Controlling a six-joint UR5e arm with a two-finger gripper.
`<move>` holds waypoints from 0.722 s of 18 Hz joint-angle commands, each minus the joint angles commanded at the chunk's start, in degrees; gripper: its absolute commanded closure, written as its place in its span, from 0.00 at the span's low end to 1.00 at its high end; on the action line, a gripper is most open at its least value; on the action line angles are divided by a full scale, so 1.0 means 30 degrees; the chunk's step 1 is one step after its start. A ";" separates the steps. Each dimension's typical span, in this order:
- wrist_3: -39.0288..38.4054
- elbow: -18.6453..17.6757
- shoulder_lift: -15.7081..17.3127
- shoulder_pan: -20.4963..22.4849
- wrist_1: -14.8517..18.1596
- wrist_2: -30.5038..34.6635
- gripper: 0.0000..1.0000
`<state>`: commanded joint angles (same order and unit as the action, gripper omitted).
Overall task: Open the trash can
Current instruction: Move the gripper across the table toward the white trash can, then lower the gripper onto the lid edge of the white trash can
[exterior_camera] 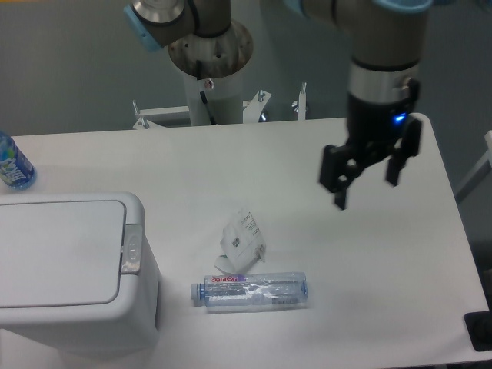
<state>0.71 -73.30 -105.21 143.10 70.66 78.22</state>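
A large white trash can (73,269) sits at the near left corner of the table (307,154), partly cut off by the frame edge. Its flat rectangular lid (58,252) is closed, and the long axis of the lid runs left to right. A small grey push-button latch (132,247) sits on the can's right edge, so its opening side faces right, toward the table's middle. The can looks like stiff, smooth, fairly light plastic; pressing down on the latch seems the sensible way to release the lid, rather than gripping the slippery body.

Just right of the can lie a crumpled white packet (242,236) and, nearer the front, a clear plastic bottle (250,290) on its side. Behind the can, a blue bottle (13,163) stands at the left edge.

The gripper (369,175) hovers well to the can's right, fingers spread apart, holding nothing.
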 joint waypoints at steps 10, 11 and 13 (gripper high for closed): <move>-0.1585 0.0058 -0.0087 -0.2608 -0.0029 -0.0879 0.00; -0.1585 0.0116 -0.0146 -0.2785 -0.0029 -0.0879 0.00; -0.1585 0.0146 -0.0205 -0.3224 -0.0058 -0.0879 0.00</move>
<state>-4.04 -72.86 -105.82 133.43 70.49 75.59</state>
